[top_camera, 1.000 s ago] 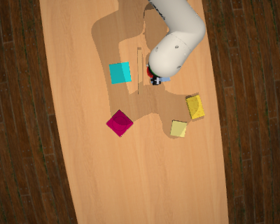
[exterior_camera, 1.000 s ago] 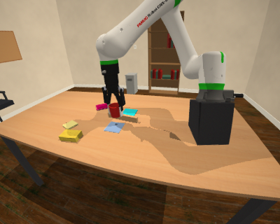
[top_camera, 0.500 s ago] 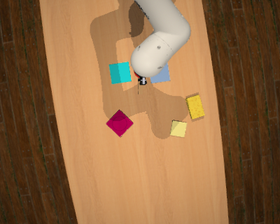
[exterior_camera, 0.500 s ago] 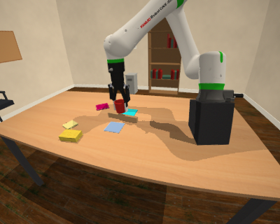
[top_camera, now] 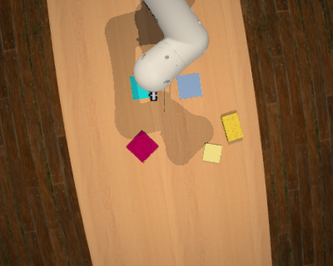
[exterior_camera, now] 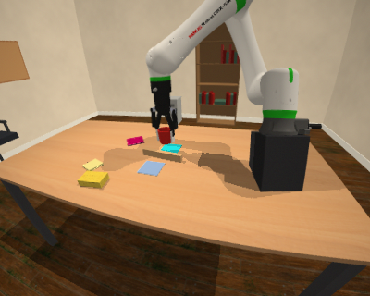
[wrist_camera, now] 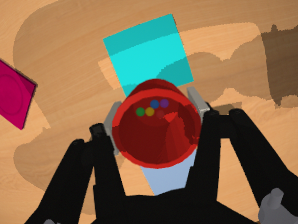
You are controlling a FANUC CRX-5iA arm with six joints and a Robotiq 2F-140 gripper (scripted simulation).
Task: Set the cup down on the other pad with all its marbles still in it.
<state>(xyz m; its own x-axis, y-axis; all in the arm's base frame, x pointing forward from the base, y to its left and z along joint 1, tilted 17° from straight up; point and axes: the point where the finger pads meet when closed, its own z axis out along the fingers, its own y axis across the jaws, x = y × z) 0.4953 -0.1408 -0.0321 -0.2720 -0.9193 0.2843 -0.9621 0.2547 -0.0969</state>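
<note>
I have the gripper [wrist_camera: 157, 137] clamped on the red cup [wrist_camera: 157, 123], one black finger on each side of its wall. On the wrist camera I can see into the cup: several small marbles [wrist_camera: 152, 108], green, yellow, blue and purple, lie against its inner wall. The cup hangs in the air, upright as far as I can judge, just at the edge of the cyan pad [wrist_camera: 148, 54], which shows beyond its rim.

From the exterior camera the cup [exterior_camera: 164, 135] is off the table [exterior_camera: 210, 208], above the cyan pad [exterior_camera: 171, 148] and close to the low wooden rail [exterior_camera: 163, 154]. The pale blue pad [exterior_camera: 151, 167] lies on the near side of that rail, toward the table's front edge.

From above, the white arm [top_camera: 172, 54] covers the cup and part of the cyan pad [top_camera: 137, 89]; the blue pad [top_camera: 189, 86] lies apart to one side.

The only writing I can read is red lettering on the arm [exterior_camera: 205, 25], beginning "FANUC Robot CRX"; the rest is too small. A flat magenta square [top_camera: 142, 145], a yellow sponge [top_camera: 232, 126] and a pale yellow square [top_camera: 212, 153] sit further along the table.
</note>
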